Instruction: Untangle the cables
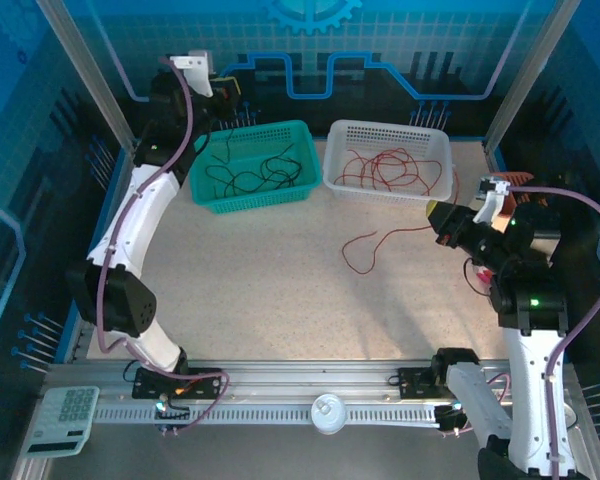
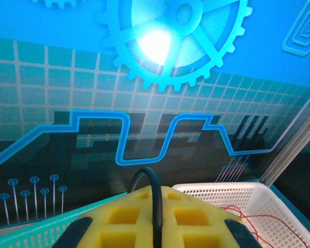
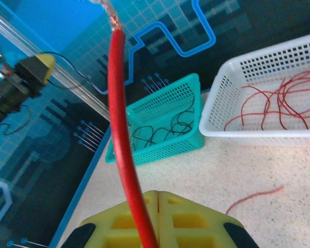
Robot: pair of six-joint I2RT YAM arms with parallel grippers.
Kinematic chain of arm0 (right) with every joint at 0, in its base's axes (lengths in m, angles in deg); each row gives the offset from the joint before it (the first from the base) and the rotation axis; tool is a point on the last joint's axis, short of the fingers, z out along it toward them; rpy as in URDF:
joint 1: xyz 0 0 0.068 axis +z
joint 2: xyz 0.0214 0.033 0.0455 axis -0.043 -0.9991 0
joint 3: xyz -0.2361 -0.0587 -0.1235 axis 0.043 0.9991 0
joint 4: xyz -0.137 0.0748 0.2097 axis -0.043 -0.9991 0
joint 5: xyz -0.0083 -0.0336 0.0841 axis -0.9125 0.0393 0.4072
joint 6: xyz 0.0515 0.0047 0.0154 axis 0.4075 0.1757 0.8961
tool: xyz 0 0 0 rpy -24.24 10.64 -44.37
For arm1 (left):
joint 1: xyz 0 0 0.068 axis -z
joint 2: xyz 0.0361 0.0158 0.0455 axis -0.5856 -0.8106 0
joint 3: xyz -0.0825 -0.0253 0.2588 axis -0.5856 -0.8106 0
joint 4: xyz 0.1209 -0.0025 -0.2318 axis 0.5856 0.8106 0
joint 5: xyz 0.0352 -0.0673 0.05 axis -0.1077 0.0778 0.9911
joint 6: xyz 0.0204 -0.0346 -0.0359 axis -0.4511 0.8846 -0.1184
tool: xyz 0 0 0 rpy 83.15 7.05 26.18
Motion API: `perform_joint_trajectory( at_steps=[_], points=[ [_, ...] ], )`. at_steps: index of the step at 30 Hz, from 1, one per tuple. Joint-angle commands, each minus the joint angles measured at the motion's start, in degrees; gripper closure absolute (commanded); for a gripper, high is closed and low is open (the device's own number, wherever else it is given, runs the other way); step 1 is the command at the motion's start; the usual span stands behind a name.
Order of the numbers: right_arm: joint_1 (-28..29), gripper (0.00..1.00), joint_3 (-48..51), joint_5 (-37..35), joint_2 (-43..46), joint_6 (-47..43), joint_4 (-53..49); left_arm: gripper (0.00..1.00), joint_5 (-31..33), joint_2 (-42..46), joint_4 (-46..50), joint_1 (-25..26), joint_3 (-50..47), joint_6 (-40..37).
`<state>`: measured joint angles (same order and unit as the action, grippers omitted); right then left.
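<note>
Sorting judged nearly complete. Thin black curly cables (image 1: 255, 175) lie in teal plastic mesh basket (image 1: 250, 203); thin red curly cables (image 1: 395, 170) lie in white plastic mesh basket (image 1: 380, 193). No red-black crossings visible.

Left to place: loose red cable (image 1: 365, 250), trailing across speckled table (image 1: 280, 290) just in front of white basket, one end pinched in closed right gripper (image 3: 157, 217). Above teal basket's far rim, raised left gripper (image 2: 155, 227) clamps single black cable (image 2: 154, 191). Both strands thin, limp, kinked.
</note>
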<state>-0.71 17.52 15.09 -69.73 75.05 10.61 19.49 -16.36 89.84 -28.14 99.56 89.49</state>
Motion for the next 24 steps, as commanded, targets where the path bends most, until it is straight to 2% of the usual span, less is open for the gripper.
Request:
perform_joint_trajectory(
  at_steps=[1, 4, 6, 11, 13, 18, 21, 24],
  points=[
    [1.71, 1.00, -3.08, 1.20, -0.89, 1.27, 1.68, 0.86, -0.04, 0.73, -2.73, -0.50, -2.74, -1.18],
    [3.14, 1.00, -4.65, 1.05, -2.20, 1.77, 3.45, 0.74, -0.07, 1.28, -2.59, -0.67, -4.41, -1.49],
    [4.41, 1.00, -5.82, 0.82, -3.37, 2.07, 4.54, 0.61, -0.12, 1.51, -2.19, -0.80, -4.82, -1.57],
    [9.85, 1.00, -9.97, -2.35, -6.83, 1.44, 6.32, 0.22, -0.09, 2.16, -1.04, -0.96, -4.29, -1.82],
    [12.89, 1.00, -12.22, -4.54, -8.50, 0.40, 6.62, 0.01, 0.12, 2.37, 0.53, -0.94, -3.15, -1.81],
    [18.35, 1.00, -17.19, -9.10, -12.04, -2.13, 6.88, 0.01, 1.13, 0.87, 9.72, -1.02, 3.47, -2.43],
    [20.34, 1.00, -19.67, -10.89, -13.66, -3.23, 7.02, 0.01, 4.71, -3.55, 24.66, -1.02, 14.57, -2.65],
    [21.28, 1.00, -21.46, -12.13, -14.95, -3.95, 7.20, 0.01, 5.94, -7.33, 33.81, -0.73, 21.90, -3.99]
  ],
)
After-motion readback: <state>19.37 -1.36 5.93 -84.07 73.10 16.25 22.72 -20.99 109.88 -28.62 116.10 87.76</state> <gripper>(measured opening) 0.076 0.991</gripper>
